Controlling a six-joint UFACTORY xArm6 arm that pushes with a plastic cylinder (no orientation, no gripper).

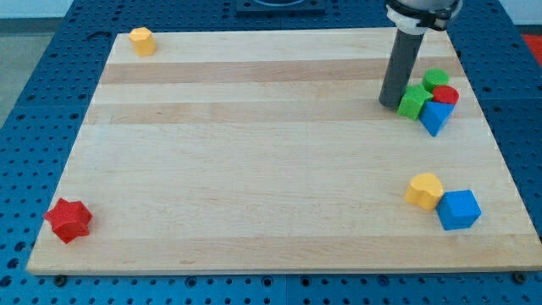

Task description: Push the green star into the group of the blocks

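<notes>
The green star [413, 101] lies at the view's right, upper part of the wooden board [254, 169]. It touches a cluster: a green round block [436, 79] above it, a red round block [446, 95] to its right and a blue triangular block [436, 117] below right. My tip [390, 104] stands just left of the green star, touching or nearly touching its left side.
A yellow heart-like block [424, 190] and a blue cube [459, 209] sit together at the lower right. A red star [68, 220] is at the lower left corner. A yellow hexagonal block [142, 40] is at the upper left corner. Blue pegboard surrounds the board.
</notes>
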